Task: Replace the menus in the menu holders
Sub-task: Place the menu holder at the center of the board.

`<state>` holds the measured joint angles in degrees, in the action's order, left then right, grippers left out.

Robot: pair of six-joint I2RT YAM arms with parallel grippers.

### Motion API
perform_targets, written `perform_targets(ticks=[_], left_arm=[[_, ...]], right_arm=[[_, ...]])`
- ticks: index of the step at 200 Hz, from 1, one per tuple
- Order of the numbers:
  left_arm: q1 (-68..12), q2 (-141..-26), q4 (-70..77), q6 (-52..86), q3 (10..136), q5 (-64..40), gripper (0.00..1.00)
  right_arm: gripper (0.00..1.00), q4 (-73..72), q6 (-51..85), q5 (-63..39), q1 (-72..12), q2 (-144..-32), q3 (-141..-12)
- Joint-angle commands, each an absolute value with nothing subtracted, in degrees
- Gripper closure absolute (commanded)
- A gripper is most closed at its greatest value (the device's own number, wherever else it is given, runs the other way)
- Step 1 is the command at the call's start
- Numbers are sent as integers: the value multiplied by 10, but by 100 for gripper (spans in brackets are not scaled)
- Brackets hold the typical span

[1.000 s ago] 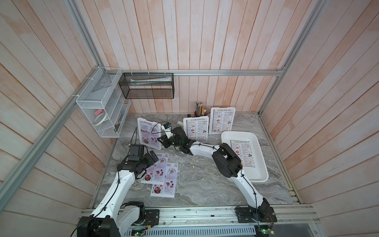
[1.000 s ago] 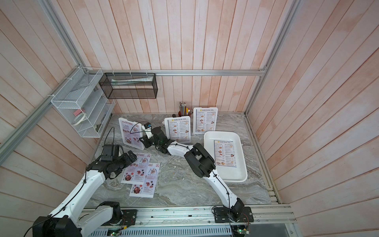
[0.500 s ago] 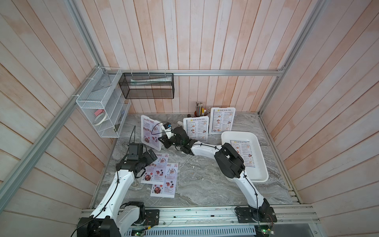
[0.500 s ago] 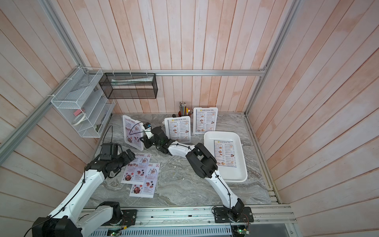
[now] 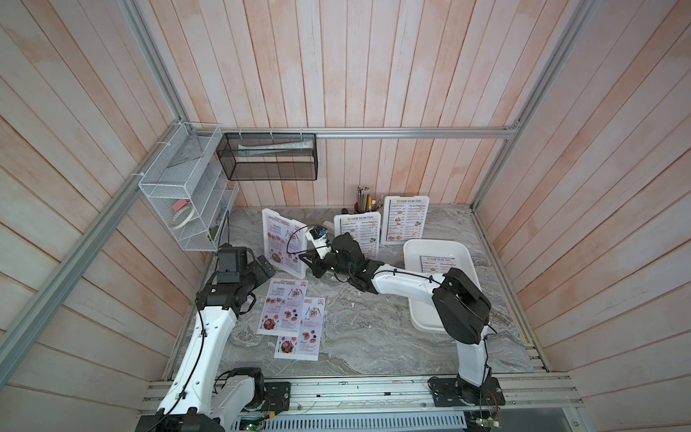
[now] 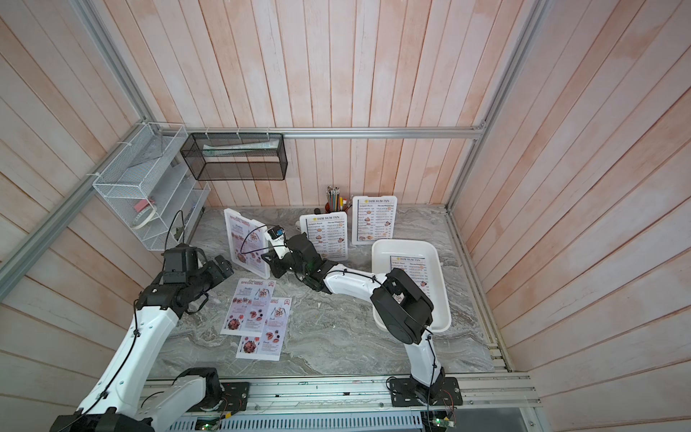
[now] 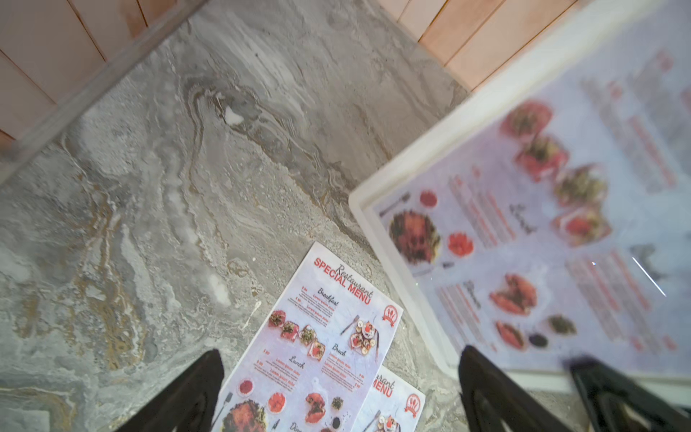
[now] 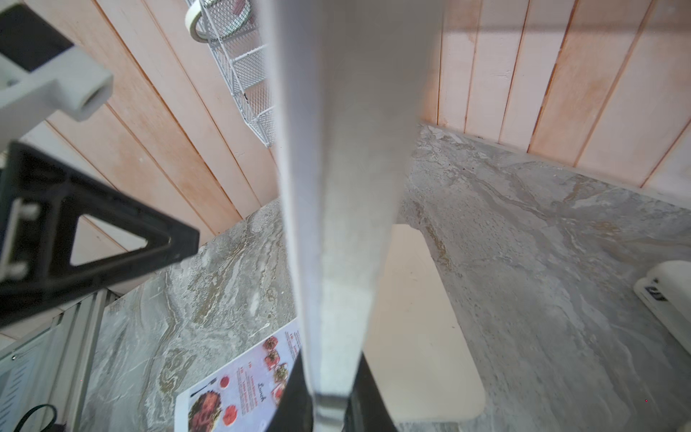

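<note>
Three white menu holders are at the back of the table. The left menu holder (image 5: 283,241) (image 6: 245,243) shows a red Special Menu; the middle one (image 5: 361,233) and the right one (image 5: 405,220) show Dim Sum Inn menus. My right gripper (image 5: 304,258) (image 8: 332,404) is shut on the left holder's side edge (image 8: 336,224); the holder is lifted off the table. Two loose Special Menu sheets (image 5: 284,310) (image 7: 318,336) lie overlapped in front. My left gripper (image 5: 261,263) (image 7: 340,392) hangs open over them, beside the holder's front (image 7: 542,224).
A white tray (image 5: 411,250) at the right holds a Dim Sum Inn sheet (image 5: 435,263). A pencil cup (image 5: 362,204) stands at the back wall. A white wire shelf (image 5: 183,202) and a black mesh basket (image 5: 269,157) hang on the walls.
My right gripper's jaws have closed a little further onto the left holder's edge, and the holder has been lifted and carried to the right. The left gripper stayed open, rising and moving to the left.
</note>
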<state>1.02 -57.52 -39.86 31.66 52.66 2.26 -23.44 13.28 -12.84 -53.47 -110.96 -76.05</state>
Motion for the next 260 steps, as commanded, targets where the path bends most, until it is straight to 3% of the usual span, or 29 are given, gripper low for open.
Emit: perform_targets(ticks=[1, 103, 149, 192, 260], left_arm=[[13, -566, -423, 291, 554, 52, 0], [-10, -579, -399, 306, 546, 20, 3], [-46, -595, -398, 313, 561, 40, 3], [-59, -598, -399, 313, 565, 51, 3], [-70, -608, -390, 309, 570, 65, 3]], right_arm=[[92, -282, 149, -107, -544, -1040, -690], [92, -252, 194, 38, -558, -735, -339], [90, -264, 198, 49, -539, -735, -300], [79, -268, 201, 50, -536, -755, -293], [74, -251, 204, 44, -533, -760, -295]])
